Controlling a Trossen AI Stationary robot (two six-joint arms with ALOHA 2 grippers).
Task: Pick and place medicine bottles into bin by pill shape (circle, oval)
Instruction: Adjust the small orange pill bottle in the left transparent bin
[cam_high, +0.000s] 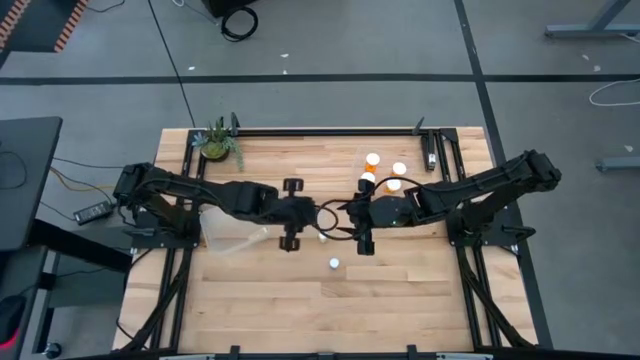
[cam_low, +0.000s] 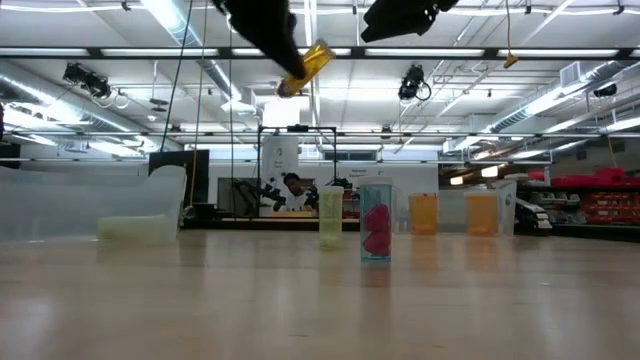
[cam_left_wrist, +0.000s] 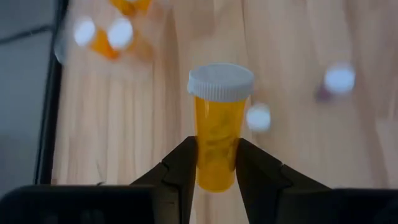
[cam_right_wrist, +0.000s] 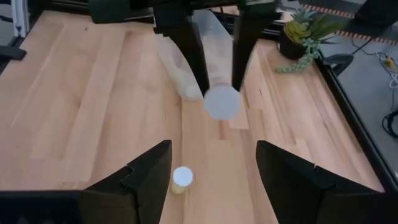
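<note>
My left gripper (cam_left_wrist: 216, 146) is shut on an orange medicine bottle (cam_left_wrist: 219, 124) with a white cap, high above the table's middle (cam_low: 305, 68). My right gripper (cam_right_wrist: 214, 162) is open and empty, facing it from the right (cam_high: 350, 215); the held bottle's cap (cam_right_wrist: 221, 101) points at it. A small white-capped bottle (cam_right_wrist: 182, 177) stands on the table below, and another (cam_high: 334, 264) stands nearer the front. Several orange bottles (cam_high: 393, 185) stand at the far right. A clear bin (cam_high: 230, 230) lies to the left. My left gripper pinches the orange bottle's lower body (cam_left_wrist: 214, 163), near its base, between its two fingers (cam_left_wrist: 185, 167). The bottle sticks out past the fingertips with its white cap (cam_left_wrist: 221, 81) at the far end. It is tilted and lifted clear, well above the table.
A small potted plant (cam_high: 218, 142) stands at the far left corner. In the low view a pale bottle (cam_low: 331, 217), a clear one with pink pills (cam_low: 375, 222) and two orange ones (cam_low: 423, 213) stand in a row. The table's near half is bare wood.
</note>
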